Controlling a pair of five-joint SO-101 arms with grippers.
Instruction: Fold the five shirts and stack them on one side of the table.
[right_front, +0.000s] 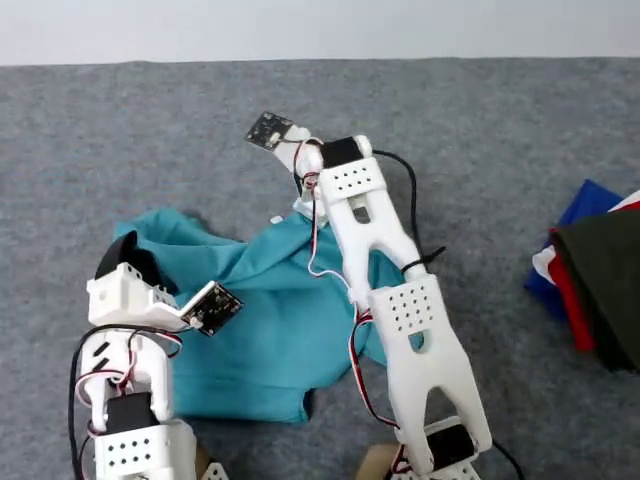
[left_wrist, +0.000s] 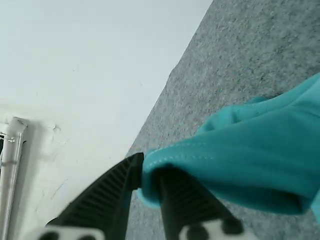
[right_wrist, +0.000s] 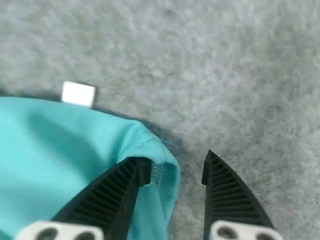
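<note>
A teal shirt (right_front: 270, 320) lies crumpled on the grey table cover, between the two arms. My left gripper (left_wrist: 147, 172) is shut on a hemmed edge of the teal shirt (left_wrist: 250, 150) and holds that edge lifted at the cloth's left corner (right_front: 128, 255). My right gripper (right_wrist: 176, 164) is open at the far edge of the teal shirt (right_wrist: 60, 150). One of its fingers (right_wrist: 125, 185) rests on the hem and the other stands over bare cover. A small white tag (right_wrist: 77, 94) sticks out from the shirt's edge close by.
A stack of folded shirts (right_front: 595, 275) in blue, red, white and dark green sits at the table's right edge. Grey cover (right_front: 480, 150) lies bare between the teal shirt and the stack. A pale wall runs behind the table.
</note>
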